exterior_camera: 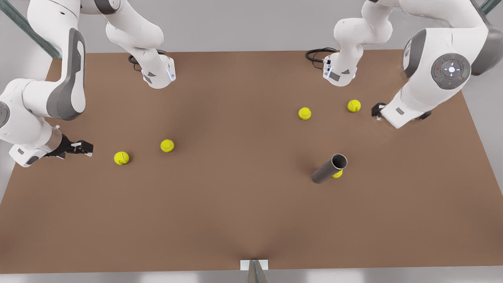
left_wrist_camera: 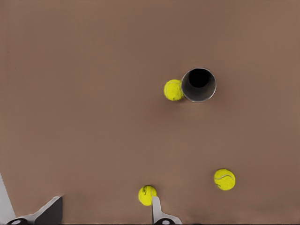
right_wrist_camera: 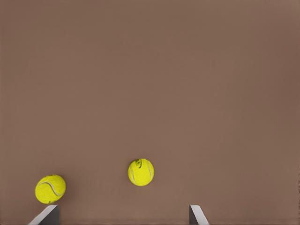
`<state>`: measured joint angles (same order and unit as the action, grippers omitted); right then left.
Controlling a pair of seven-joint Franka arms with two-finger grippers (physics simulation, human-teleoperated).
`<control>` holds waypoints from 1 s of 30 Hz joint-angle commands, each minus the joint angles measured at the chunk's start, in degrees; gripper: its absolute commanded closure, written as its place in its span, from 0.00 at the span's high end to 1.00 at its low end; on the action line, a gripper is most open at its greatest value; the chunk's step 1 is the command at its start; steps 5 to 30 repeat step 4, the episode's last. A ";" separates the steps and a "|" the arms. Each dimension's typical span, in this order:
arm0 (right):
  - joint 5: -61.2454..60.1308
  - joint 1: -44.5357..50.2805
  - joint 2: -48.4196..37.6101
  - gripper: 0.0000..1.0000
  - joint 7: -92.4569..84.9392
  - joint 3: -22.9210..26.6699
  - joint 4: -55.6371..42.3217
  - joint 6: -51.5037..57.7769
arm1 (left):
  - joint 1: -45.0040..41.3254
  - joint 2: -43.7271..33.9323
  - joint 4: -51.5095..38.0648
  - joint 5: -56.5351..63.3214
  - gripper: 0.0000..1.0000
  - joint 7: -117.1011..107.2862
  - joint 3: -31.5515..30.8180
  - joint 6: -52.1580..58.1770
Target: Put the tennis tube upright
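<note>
The tennis tube (exterior_camera: 326, 170) is a grey cylinder standing upright on the brown table (exterior_camera: 235, 220), right of the middle in the front view. Its open end points up. The left wrist view looks straight into that open mouth of the tube (left_wrist_camera: 198, 85). A tennis ball (exterior_camera: 338, 174) rests against the tube, seen again as a ball (left_wrist_camera: 173, 90) beside the mouth. My left gripper (exterior_camera: 377, 112) (left_wrist_camera: 104, 212) hovers open, well away from the tube. My right gripper (exterior_camera: 86, 148) (right_wrist_camera: 122, 215) waits open at the front view's left edge.
Two balls (exterior_camera: 304, 113) (exterior_camera: 354, 105) lie between the left gripper and the tube. Two more balls (exterior_camera: 121, 158) (exterior_camera: 167, 146) lie just ahead of the right gripper. Both arm bases (exterior_camera: 159, 74) (exterior_camera: 340, 72) stand at the table's far edge.
</note>
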<state>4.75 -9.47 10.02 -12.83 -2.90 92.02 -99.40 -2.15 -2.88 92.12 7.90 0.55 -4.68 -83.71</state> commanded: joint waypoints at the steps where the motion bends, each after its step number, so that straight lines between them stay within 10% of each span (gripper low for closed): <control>1: 0.00 -0.02 0.00 1.00 -0.09 0.00 0.09 0.00 | -1.55 -2.66 4.02 -7.29 1.00 0.07 -0.33 -2.60; 30: 0.00 -0.02 0.17 1.00 -0.09 0.09 0.18 -0.18 | -1.63 -2.75 3.68 -7.02 1.00 -0.81 -1.38 -0.14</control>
